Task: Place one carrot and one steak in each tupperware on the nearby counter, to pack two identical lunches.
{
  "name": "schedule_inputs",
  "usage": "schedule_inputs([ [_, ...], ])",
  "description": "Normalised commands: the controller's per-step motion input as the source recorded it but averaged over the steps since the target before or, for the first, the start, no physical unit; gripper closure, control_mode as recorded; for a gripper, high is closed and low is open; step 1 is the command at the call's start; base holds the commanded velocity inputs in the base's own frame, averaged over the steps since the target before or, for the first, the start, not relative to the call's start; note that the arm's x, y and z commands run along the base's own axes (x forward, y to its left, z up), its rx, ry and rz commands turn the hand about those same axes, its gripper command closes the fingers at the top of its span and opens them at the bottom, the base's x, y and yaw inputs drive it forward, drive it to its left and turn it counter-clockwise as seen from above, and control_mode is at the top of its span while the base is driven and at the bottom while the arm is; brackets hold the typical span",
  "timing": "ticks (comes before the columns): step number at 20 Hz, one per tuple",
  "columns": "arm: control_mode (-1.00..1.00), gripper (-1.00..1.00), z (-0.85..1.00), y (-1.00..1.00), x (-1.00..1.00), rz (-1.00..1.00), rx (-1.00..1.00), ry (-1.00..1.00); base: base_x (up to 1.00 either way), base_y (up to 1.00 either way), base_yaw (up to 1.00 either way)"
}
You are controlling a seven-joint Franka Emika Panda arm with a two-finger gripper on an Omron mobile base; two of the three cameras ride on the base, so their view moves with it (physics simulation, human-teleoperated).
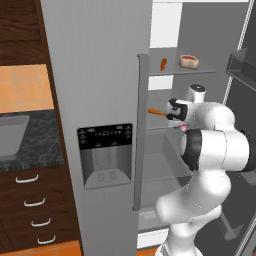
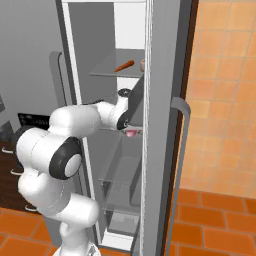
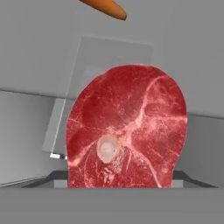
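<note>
steak (image 3: 127, 131) stands right between the fingers, which seem closed on its edges; carrot (image 3: 105, 7) lies beyond.

Red steak (image 3: 127, 131) marbled with pale pink; orange carrot (image 3: 105, 7).

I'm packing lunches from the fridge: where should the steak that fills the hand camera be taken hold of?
Probably across the lower part of the steak, level with its round bone, coming straight on as the hand view looks. Its broad face is turned this way, and its side edges run nearly straight there.
</note>
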Motion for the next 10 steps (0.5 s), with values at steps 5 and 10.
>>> schedule_inputs([
  [5, -1.0, 1.0, 0.48, 0.41, -1.0, 0.11, -0.01, 0.02, 0.0, 0.0, 0.0],
  [10, -1.0, 1.0, 0.1, 0.41, -1.0, 0.19, -0.05, 0.0, 0.0, 0.0, 0.0],
])
